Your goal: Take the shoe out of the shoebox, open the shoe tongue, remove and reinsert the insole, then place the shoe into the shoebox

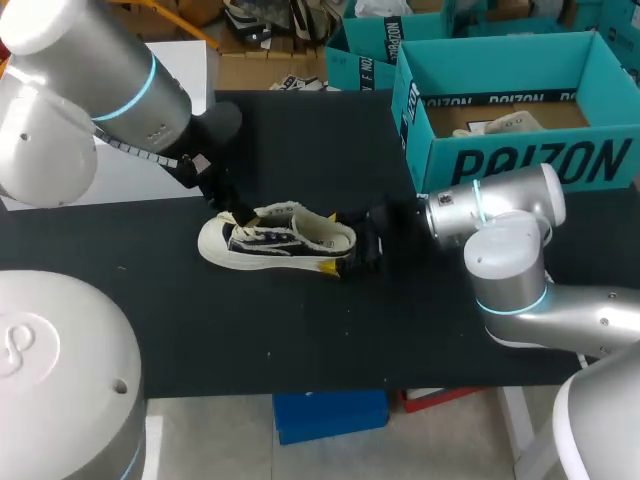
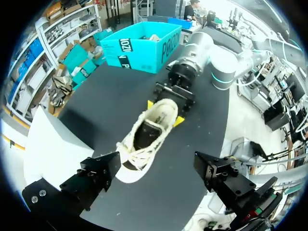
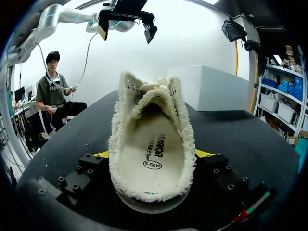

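A cream and black shoe (image 1: pixel 275 240) lies upright on the black table (image 1: pixel 300 320), toe to the left. My right gripper (image 1: pixel 352 252) is shut on its heel; in the right wrist view the heel (image 3: pixel 151 192) sits between the yellow tips and the insole (image 3: pixel 151 149) shows inside. The left wrist view shows those tips flanking the heel (image 2: pixel 163 108). My left gripper (image 1: pixel 222 203) hangs open above the toe and laces (image 2: pixel 134 156), not touching them. It shows high over the shoe (image 3: pixel 126 17) in the right wrist view. The teal shoebox (image 1: pixel 520 160) stands at the back right.
The shoebox (image 2: pixel 144 45) is open at the top, with a pale object (image 1: pixel 500 125) inside. A white surface (image 1: pixel 130 175) borders the table at the back left. Bare black tabletop lies in front of the shoe.
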`<state>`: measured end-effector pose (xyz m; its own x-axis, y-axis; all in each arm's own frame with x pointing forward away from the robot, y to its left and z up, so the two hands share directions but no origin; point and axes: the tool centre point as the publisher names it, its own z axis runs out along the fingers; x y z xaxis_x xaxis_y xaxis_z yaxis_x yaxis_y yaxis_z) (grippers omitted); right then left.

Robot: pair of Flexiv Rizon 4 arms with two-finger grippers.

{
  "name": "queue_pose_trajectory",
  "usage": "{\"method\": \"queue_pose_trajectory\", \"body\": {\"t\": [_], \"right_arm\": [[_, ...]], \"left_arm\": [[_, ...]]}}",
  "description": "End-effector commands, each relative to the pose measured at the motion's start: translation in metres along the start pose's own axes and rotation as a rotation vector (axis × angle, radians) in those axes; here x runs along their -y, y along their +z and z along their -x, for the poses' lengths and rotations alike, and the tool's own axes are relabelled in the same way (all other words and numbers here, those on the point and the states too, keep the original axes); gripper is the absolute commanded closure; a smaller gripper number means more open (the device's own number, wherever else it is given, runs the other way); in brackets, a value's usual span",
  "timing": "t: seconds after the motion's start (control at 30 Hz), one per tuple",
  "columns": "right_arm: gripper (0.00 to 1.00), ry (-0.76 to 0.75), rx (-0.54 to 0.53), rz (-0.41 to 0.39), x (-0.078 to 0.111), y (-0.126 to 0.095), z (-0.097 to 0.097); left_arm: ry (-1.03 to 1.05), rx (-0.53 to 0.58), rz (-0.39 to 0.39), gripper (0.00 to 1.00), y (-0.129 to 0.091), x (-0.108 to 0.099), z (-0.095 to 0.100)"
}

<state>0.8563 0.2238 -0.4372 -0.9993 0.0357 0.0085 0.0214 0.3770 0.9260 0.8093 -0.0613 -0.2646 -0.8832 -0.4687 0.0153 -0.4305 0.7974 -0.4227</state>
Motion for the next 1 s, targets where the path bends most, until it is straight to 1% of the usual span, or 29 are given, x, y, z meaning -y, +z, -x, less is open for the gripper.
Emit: {"method": "queue_pose_trajectory", "body": {"t": [0.03,0.43,0.47,0.67,0.8,0.87,0.93,1.0], "right_arm": [[1.0,0.002,-0.001,0.0,0.006,0.007,-0.001],[1.0,0.002,-0.001,0.0,0.006,0.007,-0.001],[1.0,0.002,-0.001,0.0,0.006,0.007,-0.001],[1.0,0.002,-0.001,0.0,0.006,0.007,-0.001],[1.0,0.002,-0.001,0.0,0.006,0.007,-0.001],[1.0,0.002,-0.001,0.0,0.006,0.007,-0.001],[1.0,0.002,-0.001,0.0,0.006,0.007,-0.001],[1.0,0.002,-0.001,0.0,0.006,0.007,-0.001]], "left_arm": [[-0.001,0.031,0.0,0.0,-0.001,-0.001,-0.003],[-0.001,0.031,0.0,0.0,-0.001,-0.001,-0.003],[-0.013,0.027,0.008,0.0,-0.001,0.0,0.0],[-0.194,0.058,0.11,0.0,0.002,0.006,0.007],[-0.367,0.056,0.185,0.0,0.007,0.009,0.006],[-0.451,0.077,0.224,0.0,0.011,0.009,0.005],[-0.535,0.068,0.235,0.0,0.014,0.009,0.005],[-0.605,0.107,0.259,0.0,0.018,0.01,0.005]]}}
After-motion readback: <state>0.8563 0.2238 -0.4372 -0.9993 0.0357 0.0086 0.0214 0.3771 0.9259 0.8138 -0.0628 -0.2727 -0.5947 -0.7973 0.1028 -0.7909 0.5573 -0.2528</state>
